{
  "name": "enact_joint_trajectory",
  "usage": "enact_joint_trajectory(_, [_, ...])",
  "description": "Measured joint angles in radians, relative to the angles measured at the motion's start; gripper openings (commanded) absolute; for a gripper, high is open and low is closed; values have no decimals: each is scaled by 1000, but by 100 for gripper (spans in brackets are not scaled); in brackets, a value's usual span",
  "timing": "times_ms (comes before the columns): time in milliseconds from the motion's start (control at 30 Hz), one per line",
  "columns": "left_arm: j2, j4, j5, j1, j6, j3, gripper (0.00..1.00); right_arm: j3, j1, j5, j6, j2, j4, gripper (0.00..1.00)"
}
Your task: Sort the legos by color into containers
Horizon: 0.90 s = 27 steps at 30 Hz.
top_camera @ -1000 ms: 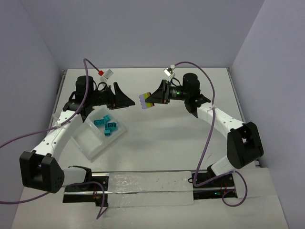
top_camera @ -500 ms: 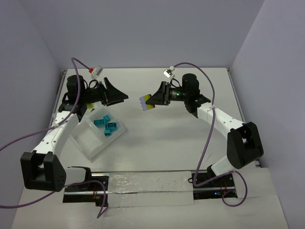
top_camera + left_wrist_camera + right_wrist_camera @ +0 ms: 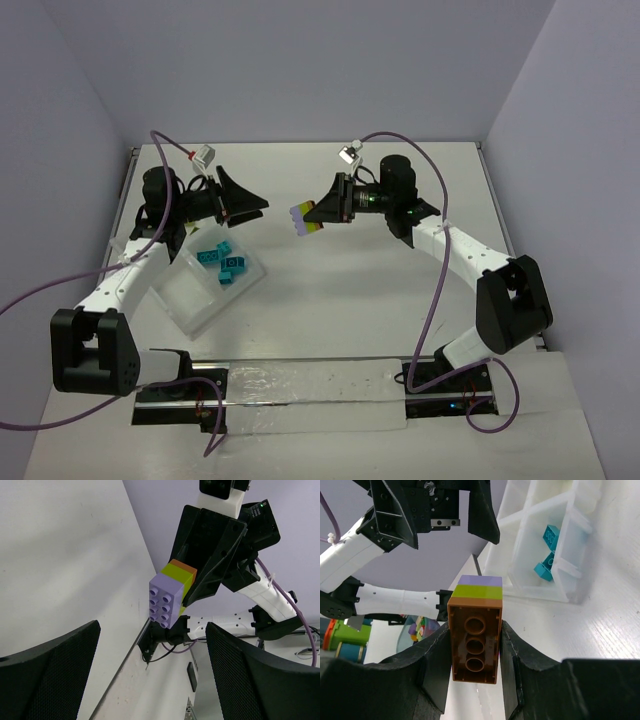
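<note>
My right gripper (image 3: 318, 212) is shut on a stack of legos (image 3: 303, 219), orange, lime green and purple, and holds it in the air above the middle of the table. In the right wrist view both pads clamp the orange brick of this stack (image 3: 475, 640), with the gripper (image 3: 475, 652) around it. My left gripper (image 3: 256, 207) is open and points at the stack from the left, a short gap away. The stack (image 3: 171, 596) hangs ahead of those wide jaws (image 3: 150, 680), purple studs facing them. The clear tray of containers (image 3: 190, 297) lies below the left arm, with several teal legos (image 3: 225, 263) in one compartment.
Grey walls close the table at the back and on both sides. A translucent strip (image 3: 310, 384) covers the rail between the arm bases at the near edge. In the right wrist view a clear bowl of mixed coloured bricks (image 3: 416, 628) shows beyond the left arm.
The left wrist has drawn back to the left and turned, so its open jaws face the stack. The right gripper has kept the stack almost still.
</note>
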Motion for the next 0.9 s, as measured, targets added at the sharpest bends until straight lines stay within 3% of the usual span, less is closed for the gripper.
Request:
enact_joint_trajectory(633, [11, -156, 4, -2, 203, 62, 93, -114, 19, 21, 83, 5, 112, 0])
enact_joint_trajectory(900, [38, -278, 0, -3, 301, 108, 95, -101, 25, 71, 43, 7, 31, 0])
